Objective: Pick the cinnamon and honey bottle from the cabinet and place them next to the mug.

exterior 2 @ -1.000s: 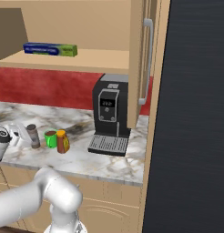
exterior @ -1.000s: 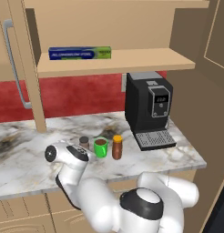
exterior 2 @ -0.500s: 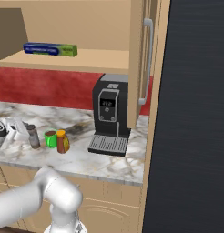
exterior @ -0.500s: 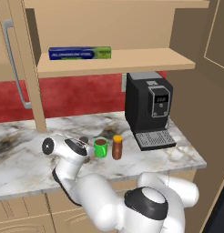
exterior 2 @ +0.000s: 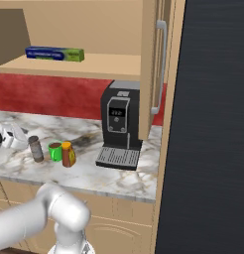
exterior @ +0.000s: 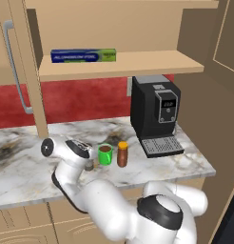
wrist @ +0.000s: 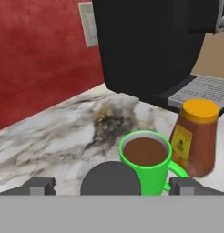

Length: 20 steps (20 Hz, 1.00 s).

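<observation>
**Back off clean, cinnamon set down**

Counter carries everything. Mug centre, honey bottle just beside it on one side, cinnamon just beside on the other. Gripper open, holding nothing, jar lid directly betw. its tips. Judgement: retreat straight back w/o sideways drift, or jar tips.

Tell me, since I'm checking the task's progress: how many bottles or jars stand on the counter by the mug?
2: the honey bottle right of the mug, the cinnamon on its left.
</observation>
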### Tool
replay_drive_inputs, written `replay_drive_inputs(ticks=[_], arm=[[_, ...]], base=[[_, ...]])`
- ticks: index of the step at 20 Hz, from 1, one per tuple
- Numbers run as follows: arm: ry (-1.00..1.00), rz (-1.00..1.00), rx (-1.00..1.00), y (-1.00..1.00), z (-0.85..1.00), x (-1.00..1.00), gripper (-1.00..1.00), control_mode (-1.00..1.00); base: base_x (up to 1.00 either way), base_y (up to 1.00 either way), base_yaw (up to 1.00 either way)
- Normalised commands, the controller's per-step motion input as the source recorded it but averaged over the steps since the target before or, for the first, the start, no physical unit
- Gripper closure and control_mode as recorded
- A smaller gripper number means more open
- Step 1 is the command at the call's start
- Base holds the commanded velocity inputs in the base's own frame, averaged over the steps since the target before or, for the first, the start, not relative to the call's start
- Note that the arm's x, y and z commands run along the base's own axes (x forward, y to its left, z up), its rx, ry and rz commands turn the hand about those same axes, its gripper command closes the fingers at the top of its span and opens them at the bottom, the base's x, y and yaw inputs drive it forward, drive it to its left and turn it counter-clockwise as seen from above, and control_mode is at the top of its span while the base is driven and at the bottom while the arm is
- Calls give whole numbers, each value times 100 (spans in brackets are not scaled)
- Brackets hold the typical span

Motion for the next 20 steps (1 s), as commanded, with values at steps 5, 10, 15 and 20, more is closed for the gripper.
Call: replay_drive_inputs(ticks=[5,10,15,20], arm=[[0,0,0,-24,42,-37,-100,-100],[0,4,0,-55,70,-14,-100,-100],[0,11,3,-80,46,0,-100,-100],[0,26,13,-91,20,0,-100,-100]], base=[[0,0,0],[0,0,0],[0,0,0],[0,0,0]])
